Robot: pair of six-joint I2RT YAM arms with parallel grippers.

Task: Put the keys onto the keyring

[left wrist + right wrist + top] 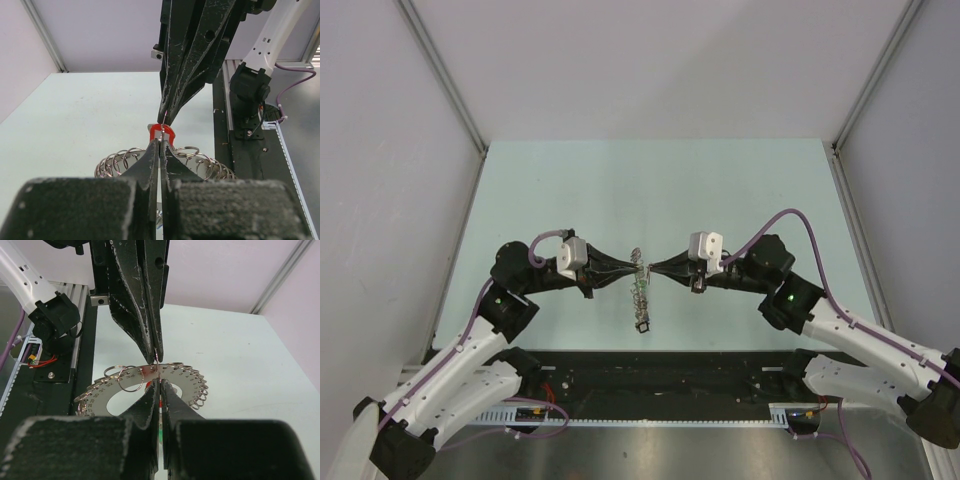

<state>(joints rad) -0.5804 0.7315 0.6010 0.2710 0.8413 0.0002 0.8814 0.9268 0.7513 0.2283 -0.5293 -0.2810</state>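
Observation:
The keyring [641, 296], a grey metal ring fringed with small silver rings, hangs above the table between my two grippers. My left gripper [635, 267] is shut on its rim; its tips [160, 142] pinch the silver edge. It enters the right wrist view [156, 356] from above. My right gripper [649, 268] is shut on one of the thin, small metal rings. A red tag [150, 386] shows beside my right gripper [159, 382], through the hole of the keyring [112, 396]. The right gripper [165, 119] meets the left nearly tip to tip.
The pale green table [720, 190] is walled by grey panels on three sides. A black rail [650, 365] with cables runs along the near edge. The right arm's base [247, 90] and the left arm's links [50, 315] stand close behind the grippers.

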